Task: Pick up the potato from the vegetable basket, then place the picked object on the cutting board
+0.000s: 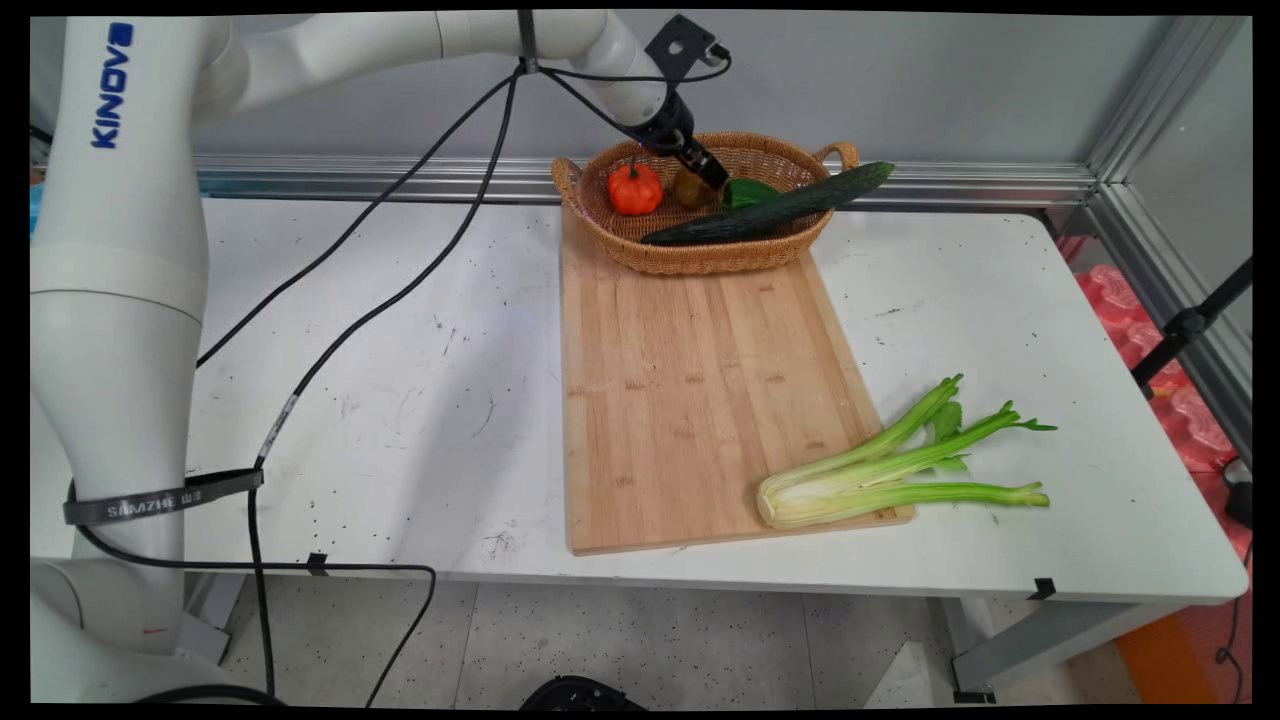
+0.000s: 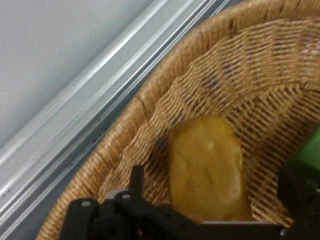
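Main view gripper [image 1: 712,172]: down in the basket [image 1: 700,255] at the desk's far edge, right by the brown potato [image 1: 688,187].
Hand view potato [image 2: 207,167]: between the fingers [image 2: 137,182].
Jaws: wide apart.
Close by: orange pumpkin [image 1: 635,188], long cucumber [image 1: 775,205].

A robotics lab: a scuffed white table [image 1: 400,400] fenced by aluminium framing rails [image 1: 960,185], with a white robot arm [image 1: 110,330] mounted at the table's left.

Basket [image 1: 700,255] on board [image 1: 690,400]; celery [image 1: 880,470] beside.
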You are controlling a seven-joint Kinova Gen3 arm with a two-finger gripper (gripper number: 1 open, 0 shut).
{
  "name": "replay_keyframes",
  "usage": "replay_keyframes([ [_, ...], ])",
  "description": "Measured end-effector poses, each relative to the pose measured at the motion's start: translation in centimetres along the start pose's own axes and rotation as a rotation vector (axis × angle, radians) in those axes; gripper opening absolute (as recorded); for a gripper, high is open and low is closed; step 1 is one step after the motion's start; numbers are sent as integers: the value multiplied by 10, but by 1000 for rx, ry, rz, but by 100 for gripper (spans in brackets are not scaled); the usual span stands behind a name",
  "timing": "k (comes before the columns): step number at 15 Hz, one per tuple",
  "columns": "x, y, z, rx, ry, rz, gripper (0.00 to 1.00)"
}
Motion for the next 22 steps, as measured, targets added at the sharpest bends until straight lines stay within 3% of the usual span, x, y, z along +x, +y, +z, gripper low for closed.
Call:
replay_keyframes([
  [5, -5, -2, 4, 16, -14, -25, 100],
  [6, -6, -2, 4, 17, -16, -27, 0],
  [15, -5, 6, 4, -5, -31, -6, 0],
  [22, 31, 24, -14, -8, 16, 111, 0],
])
